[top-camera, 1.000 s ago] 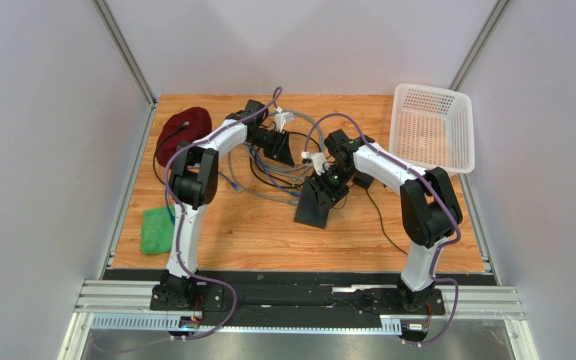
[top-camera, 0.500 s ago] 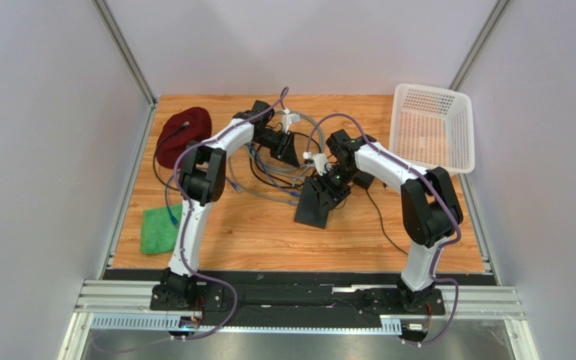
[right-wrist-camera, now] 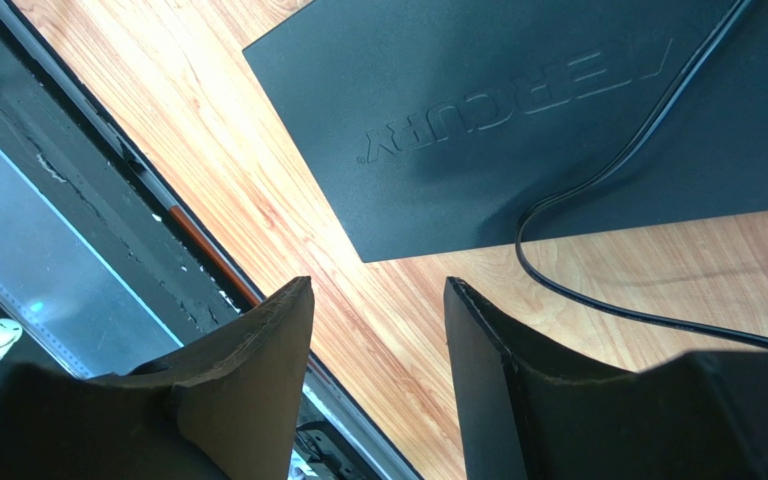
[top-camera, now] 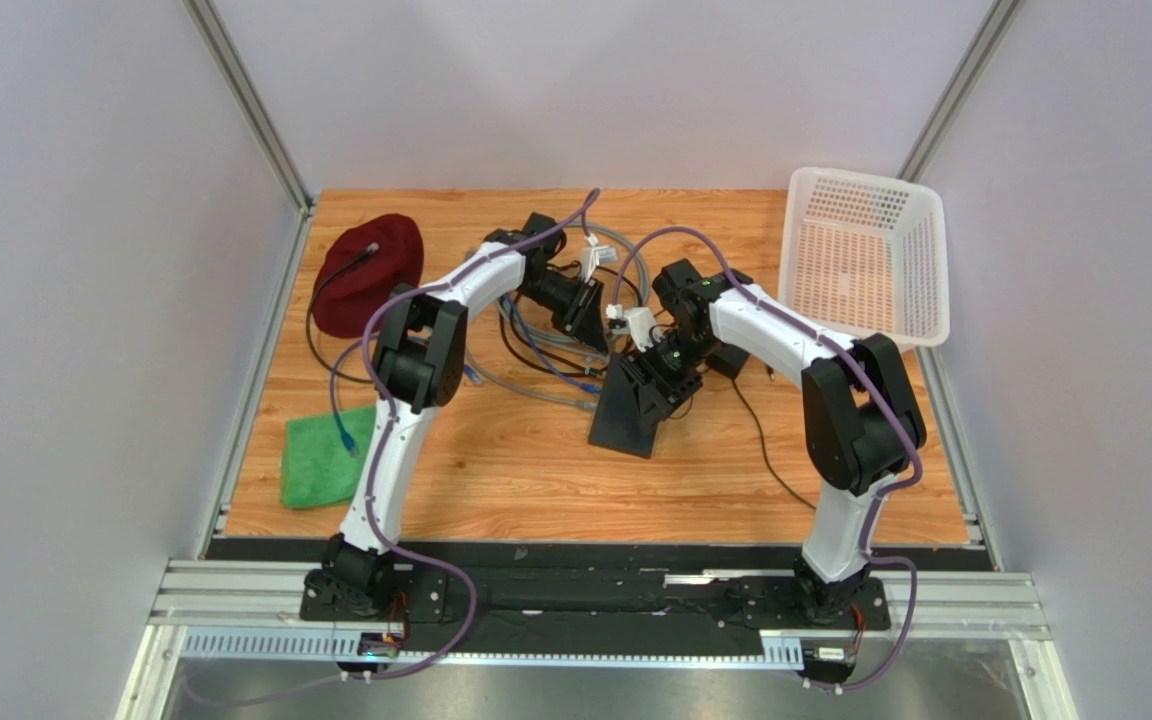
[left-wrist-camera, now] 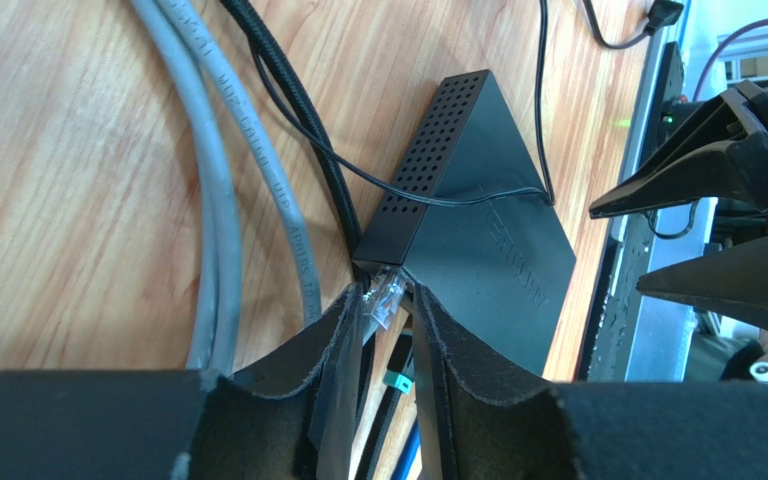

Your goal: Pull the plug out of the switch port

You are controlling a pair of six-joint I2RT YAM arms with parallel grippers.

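The switch [top-camera: 630, 413] is a flat black box lying in the middle of the table; it also shows as the switch [left-wrist-camera: 478, 230] and the lettered switch [right-wrist-camera: 558, 100]. A clear plug [left-wrist-camera: 383, 297] sits at its far edge, where the sockets are. My left gripper [left-wrist-camera: 386, 292] reaches over the cables, left gripper [top-camera: 585, 308], and its narrow jaws straddle the plug with a thin gap on the right side. My right gripper [right-wrist-camera: 376, 283] hangs open over bare wood beside the switch, right gripper [top-camera: 660, 375], holding nothing.
Grey cables [left-wrist-camera: 218, 200] and a black braided cable run past the plug. A thin black cord [right-wrist-camera: 598, 290] crosses the switch top. A power brick [top-camera: 728, 360], a white basket [top-camera: 868, 255], a red cloth [top-camera: 364, 270] and a green cloth [top-camera: 319, 458] lie around.
My left arm has swung right, toward the switch's far edge, and its jaws have narrowed. The right gripper has stayed over the switch and opened slightly.
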